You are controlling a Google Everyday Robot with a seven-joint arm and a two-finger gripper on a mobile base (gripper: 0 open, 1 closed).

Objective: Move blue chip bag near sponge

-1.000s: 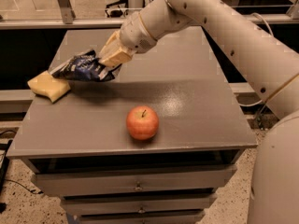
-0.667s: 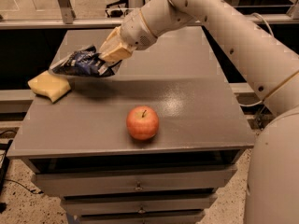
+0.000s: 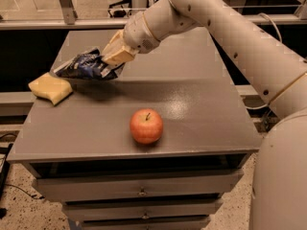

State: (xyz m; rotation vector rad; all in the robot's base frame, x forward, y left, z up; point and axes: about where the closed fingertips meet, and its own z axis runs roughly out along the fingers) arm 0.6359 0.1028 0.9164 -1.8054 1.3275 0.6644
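Grip noted at the right-hand end of the blue chip bag [image 3: 84, 66], a crinkled dark navy foil pouch with white lettering. It is pinched between the tan fingers of the end effector [image 3: 112, 61], which is closed on the foil left of centre toward the back of the flat grey worktop [image 3: 201, 104]. The bag is carried clear of the surface, and a shadow is cast on the worktop below it. Its free end points left, toward the sponge [image 3: 50, 87], a pale yellow soft block with wavy edges lying at the left edge. Bag and sponge are seen near each other; whether the bag's tip overlaps the sponge cannot be told.

Handling, as judged:
- The bag is taken to be very light, since it is held out level from one end without much sag.
- The foil is thin and slick, so a pinch on a crumpled fold (as here) is favoured over the smooth puffed middle.
- The contents are brittle, so hard squeezing is to be avoided.
- Some rocking or sliding is to be expected on release.

The round red-orange apple [image 3: 146, 126] sits well apart, near the front edge, out of the way.
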